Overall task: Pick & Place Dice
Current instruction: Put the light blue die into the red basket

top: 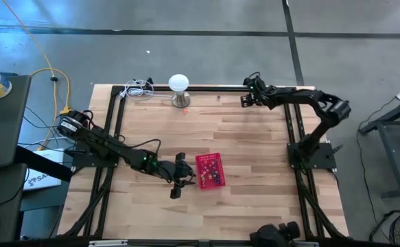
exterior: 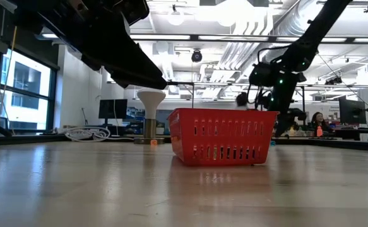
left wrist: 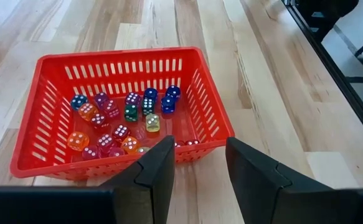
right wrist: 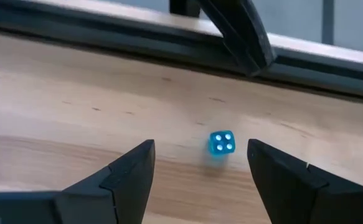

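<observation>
The red basket [top: 209, 170] [left wrist: 50, 93] [exterior: 221, 135] stands on the wooden table, near its middle front, with several dice [left wrist: 122, 118] of mixed colours on its floor. My left gripper [top: 184, 175] [left wrist: 198, 146] stands open just left of the basket, at its rim, with nothing between the fingers. My right gripper [top: 244, 98] [right wrist: 200, 149] hovers open by the table's far edge. A single blue die [right wrist: 221, 143] lies on the table ahead of its fingertips, in line with the gap between them and untouched.
A white funnel on a metal stand [top: 179, 86] [exterior: 150, 107] stands at the far edge, with a small red die [top: 184, 110] beside its base and white cables [top: 138, 89] to its left. A black frame rail [right wrist: 169, 43] runs along the far edge behind the blue die.
</observation>
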`<action>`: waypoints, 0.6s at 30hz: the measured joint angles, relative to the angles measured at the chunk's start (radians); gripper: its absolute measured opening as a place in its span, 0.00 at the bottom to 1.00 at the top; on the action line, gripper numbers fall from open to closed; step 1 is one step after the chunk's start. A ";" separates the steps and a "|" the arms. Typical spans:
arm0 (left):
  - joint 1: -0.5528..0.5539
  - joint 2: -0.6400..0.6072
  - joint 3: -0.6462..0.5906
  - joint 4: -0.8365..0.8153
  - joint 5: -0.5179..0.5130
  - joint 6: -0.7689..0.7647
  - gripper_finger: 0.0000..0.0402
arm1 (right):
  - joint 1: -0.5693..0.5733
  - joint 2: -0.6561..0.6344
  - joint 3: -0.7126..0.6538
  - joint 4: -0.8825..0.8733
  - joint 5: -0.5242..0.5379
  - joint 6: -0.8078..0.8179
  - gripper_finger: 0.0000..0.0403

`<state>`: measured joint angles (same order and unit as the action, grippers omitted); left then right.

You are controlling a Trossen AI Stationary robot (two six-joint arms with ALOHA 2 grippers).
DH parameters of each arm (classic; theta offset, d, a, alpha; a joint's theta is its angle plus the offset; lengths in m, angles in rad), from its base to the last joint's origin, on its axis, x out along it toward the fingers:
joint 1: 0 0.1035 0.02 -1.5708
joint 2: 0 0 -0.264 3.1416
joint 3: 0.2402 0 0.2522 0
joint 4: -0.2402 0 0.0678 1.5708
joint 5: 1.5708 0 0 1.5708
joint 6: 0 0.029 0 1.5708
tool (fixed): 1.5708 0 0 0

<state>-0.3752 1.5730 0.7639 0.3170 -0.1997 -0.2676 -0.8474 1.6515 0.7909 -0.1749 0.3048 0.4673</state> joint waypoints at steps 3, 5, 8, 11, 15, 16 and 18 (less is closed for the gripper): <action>0.000 0.000 0.000 -0.004 0.000 0.000 0.34 | -0.002 0.030 0.018 0.000 0.007 0.000 0.61; 0.000 0.000 0.000 -0.004 0.000 0.000 0.34 | -0.007 0.044 0.026 0.003 0.007 0.006 0.61; 0.000 0.000 0.000 -0.008 -0.001 -0.001 0.34 | -0.016 0.056 0.032 -0.001 0.008 0.008 0.61; 0.000 0.000 0.000 -0.016 -0.001 -0.002 0.34 | -0.027 0.056 0.036 -0.001 0.010 0.019 0.61; 0.000 0.000 0.000 -0.022 -0.001 -0.003 0.34 | -0.031 0.056 0.036 -0.001 0.003 0.019 0.61; 0.000 0.000 0.000 -0.022 -0.001 -0.003 0.34 | -0.031 0.056 0.036 -0.002 0.001 0.012 0.61; 0.000 0.000 0.000 -0.022 -0.001 -0.003 0.34 | -0.031 0.056 0.036 -0.004 -0.003 0.003 0.61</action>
<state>-0.3752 1.5730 0.7635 0.2948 -0.2008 -0.2706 -0.8787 1.7077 0.8265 -0.1787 0.3023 0.4702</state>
